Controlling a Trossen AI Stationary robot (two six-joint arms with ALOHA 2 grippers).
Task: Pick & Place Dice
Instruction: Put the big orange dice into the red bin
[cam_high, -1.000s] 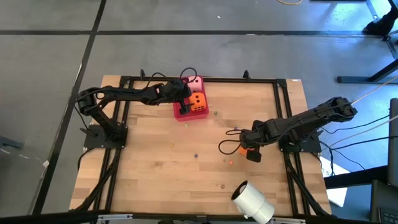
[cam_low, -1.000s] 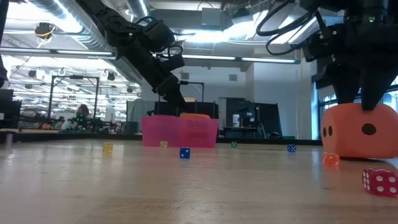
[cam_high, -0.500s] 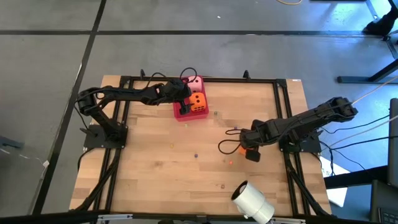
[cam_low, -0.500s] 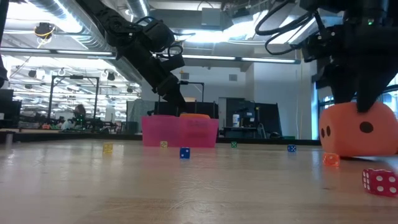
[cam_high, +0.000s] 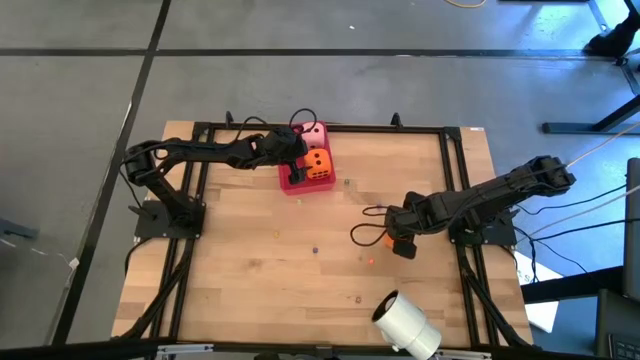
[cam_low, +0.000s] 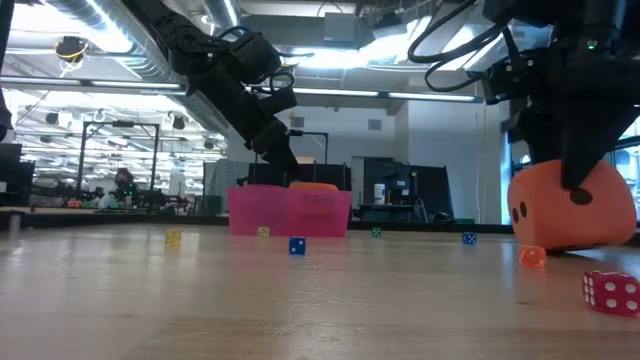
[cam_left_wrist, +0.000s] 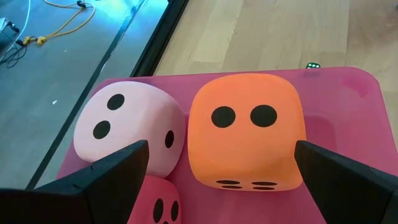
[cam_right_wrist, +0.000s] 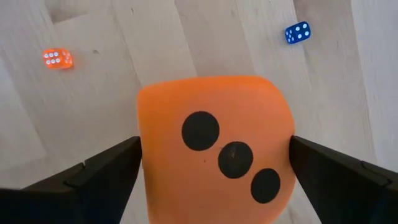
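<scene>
Looking past your right gripper (cam_right_wrist: 211, 186), you have the orange die (cam_right_wrist: 214, 146) sitting squarely between its two fingers, which straddle it at full spread; from these views you cannot tell whether they press it or whether it has left the table (cam_high: 260, 270). It belongs in the pink tray (cam_high: 297, 183) at the far left, where your left gripper (cam_left_wrist: 217, 180) hangs wide open over the other three dice.

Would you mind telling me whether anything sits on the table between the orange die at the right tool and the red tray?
Nothing large does: between the orange die and the red tray lies bare wood with only tiny dice scattered about.
</scene>
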